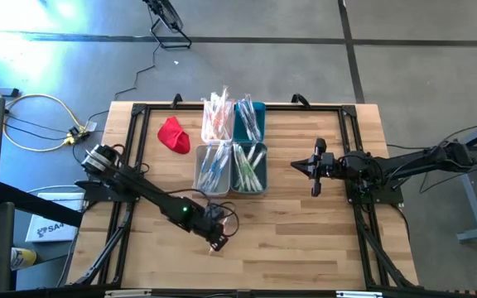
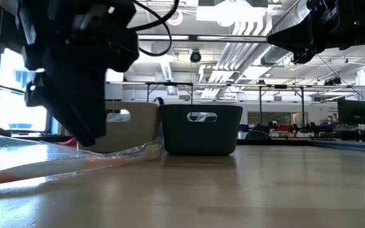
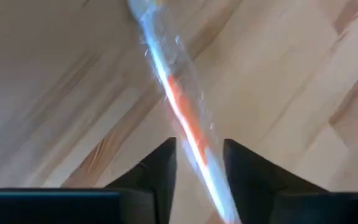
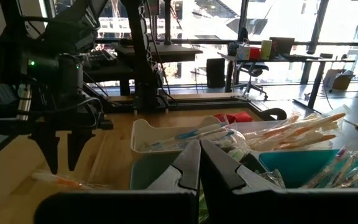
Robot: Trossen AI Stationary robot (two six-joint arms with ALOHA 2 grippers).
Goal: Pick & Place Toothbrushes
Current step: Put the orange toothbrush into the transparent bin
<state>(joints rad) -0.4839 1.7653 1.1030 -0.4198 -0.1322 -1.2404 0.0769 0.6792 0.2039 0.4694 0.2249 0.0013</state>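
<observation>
An orange-handled toothbrush point(image 3: 180, 107) in a clear wrapper lies flat on the wooden table near its front edge, also seen in the low view point(image 2: 40, 169). My left gripper point(image 3: 199, 144) is open and points steeply down over it, one finger on each side of the wrapper. I cannot tell whether the fingers touch it. From the right wrist view, the left gripper point(image 4: 63, 155) stands just above the toothbrush point(image 4: 59, 181). My right gripper point(image 1: 295, 166) is shut and held level above the table, to the right of the bins, with nothing in it.
Four small bins full of wrapped toothbrushes stand in a block at the table's middle: white point(image 1: 217, 117) and teal point(image 1: 249, 121) at the far side, white point(image 1: 212, 168) and dark teal point(image 1: 249, 169) nearer. A red cloth point(image 1: 173, 135) lies left of them. Bare wood surrounds the left gripper.
</observation>
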